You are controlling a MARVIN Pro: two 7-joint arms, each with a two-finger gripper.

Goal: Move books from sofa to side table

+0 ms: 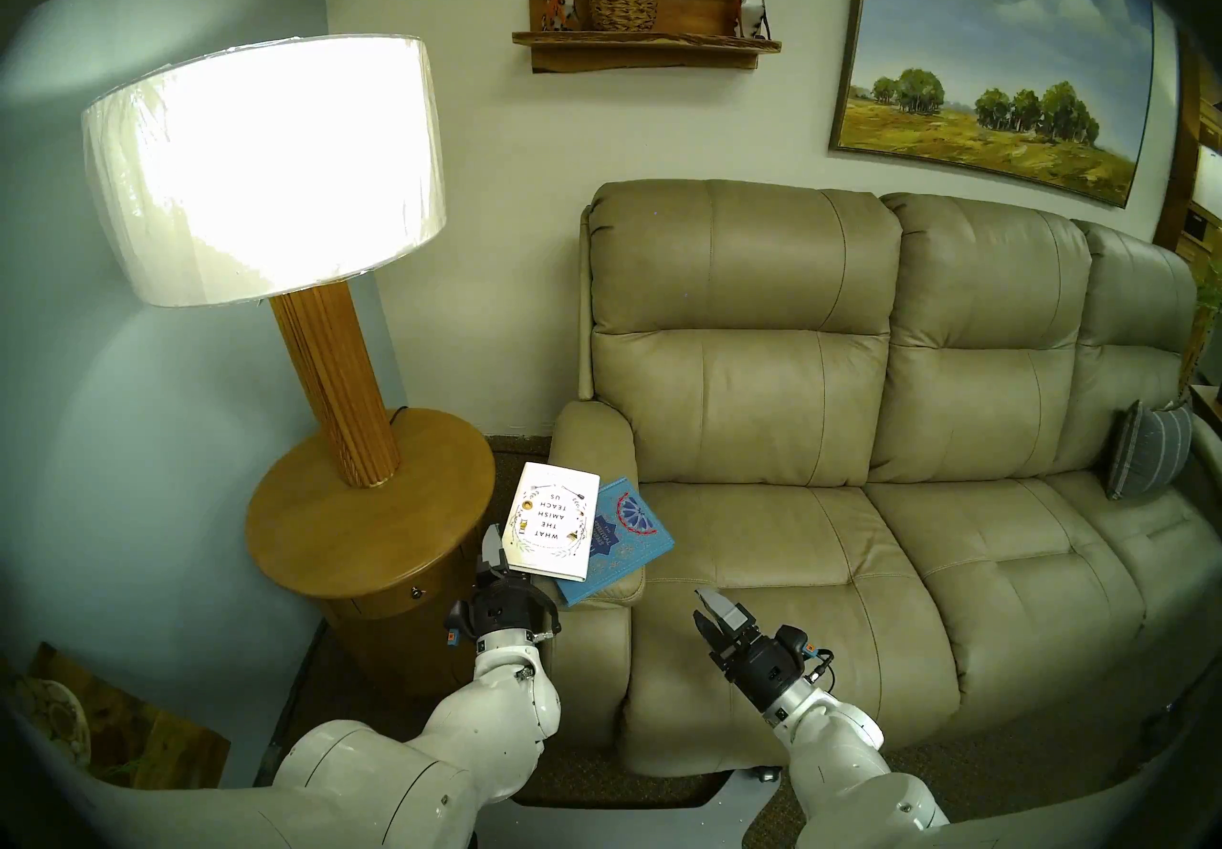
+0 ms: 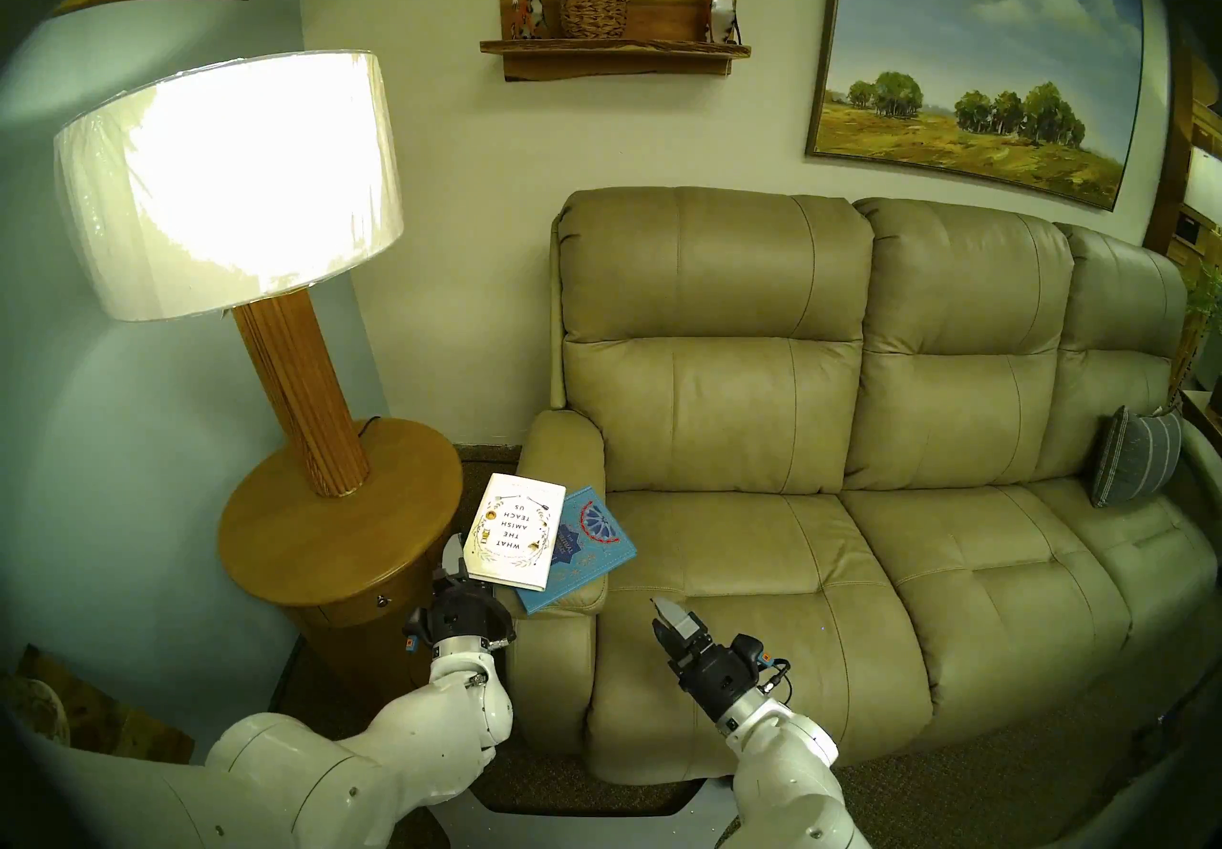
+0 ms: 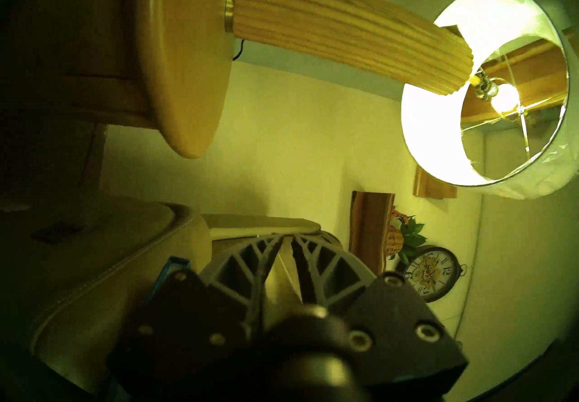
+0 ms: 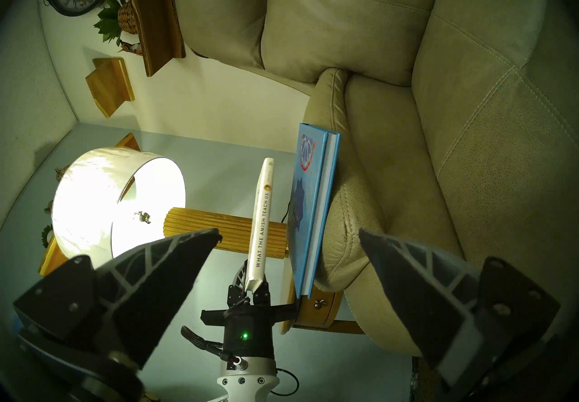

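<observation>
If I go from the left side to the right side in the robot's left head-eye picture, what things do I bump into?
Lamp → side table → white book held by the left gripper → blue book → right gripper → sofa → striped pillow.

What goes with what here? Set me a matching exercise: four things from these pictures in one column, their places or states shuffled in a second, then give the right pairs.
Column one:
1. white book
2. light-blue book
3. table lamp
4. right gripper

Column two:
A. standing lit on the round side table
B. open and holding nothing, over the sofa seat
C. pinched at one corner by the left gripper, clear of the armrest
D. lying flat on the sofa's armrest

Pairs: 1-C, 2-D, 3-A, 4-B
</observation>
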